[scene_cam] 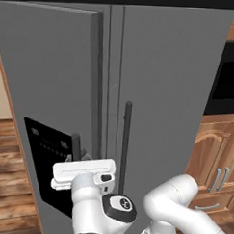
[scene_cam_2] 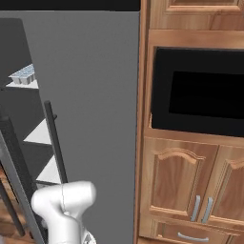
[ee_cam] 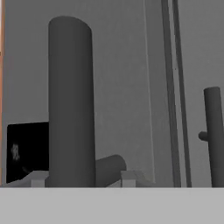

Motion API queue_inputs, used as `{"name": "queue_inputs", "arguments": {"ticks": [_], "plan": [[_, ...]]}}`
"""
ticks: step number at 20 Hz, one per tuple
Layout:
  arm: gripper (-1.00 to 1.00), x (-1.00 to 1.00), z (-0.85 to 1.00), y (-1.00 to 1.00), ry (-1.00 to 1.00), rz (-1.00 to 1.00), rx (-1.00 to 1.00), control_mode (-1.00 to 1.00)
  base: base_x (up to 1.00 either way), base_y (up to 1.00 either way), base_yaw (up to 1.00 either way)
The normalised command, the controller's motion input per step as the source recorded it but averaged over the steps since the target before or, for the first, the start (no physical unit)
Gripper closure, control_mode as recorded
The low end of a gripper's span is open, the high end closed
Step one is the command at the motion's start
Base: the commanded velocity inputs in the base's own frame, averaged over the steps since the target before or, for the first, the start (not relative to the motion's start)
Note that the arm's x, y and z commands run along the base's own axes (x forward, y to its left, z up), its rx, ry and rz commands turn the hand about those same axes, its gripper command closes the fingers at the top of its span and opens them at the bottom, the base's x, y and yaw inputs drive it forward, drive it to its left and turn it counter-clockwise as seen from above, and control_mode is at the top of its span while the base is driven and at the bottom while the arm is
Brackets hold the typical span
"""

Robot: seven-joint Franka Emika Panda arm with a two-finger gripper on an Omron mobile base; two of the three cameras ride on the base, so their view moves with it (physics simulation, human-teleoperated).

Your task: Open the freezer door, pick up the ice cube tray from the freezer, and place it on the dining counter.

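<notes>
The freezer door (scene_cam: 49, 63), grey with a black dispenser panel (scene_cam: 46, 152), stands swung partly open. My gripper (scene_cam: 78, 158) is at its dark vertical handle (scene_cam: 76, 143). In the hand view the handle (ee_cam: 71, 100) rises between my fingertips (ee_cam: 129, 177), and the gripper (ee_cam: 83, 179) is open, with a gap between the bar and one finger. Through the opening, the freezer (scene_cam_2: 28, 109) shows its white shelves (scene_cam_2: 40, 131). The ice cube tray (scene_cam_2: 23, 75), pale with blue cells, lies on the top shelf. The dining counter is out of view.
The plain grey fridge door (scene_cam: 173, 92) with its own dark bar handle (scene_cam: 125, 143) stays shut beside the freezer. To the right stand wooden cabinets (scene_cam_2: 190, 181) and a black wall oven (scene_cam_2: 200, 90). Wood floor (scene_cam: 10, 181) lies to the left.
</notes>
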Motion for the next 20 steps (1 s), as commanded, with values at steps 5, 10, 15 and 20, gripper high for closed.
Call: {"name": "queue_inputs", "arguments": {"ticks": [5,10,15,20], "plan": [[1.00,-0.60,0.00,0.40,0.00,0.00,0.00,-1.00,0.00,0.00,0.00],[1.00,-0.57,0.00,0.43,0.00,0.00,0.00,-1.00,0.00,0.00,0.00],[1.00,-0.49,0.00,0.46,0.00,0.00,0.00,-1.00,0.00,0.00,0.00],[1.00,-0.36,0.00,0.43,0.00,0.00,0.00,-1.00,0.00,0.00,0.00]]}}
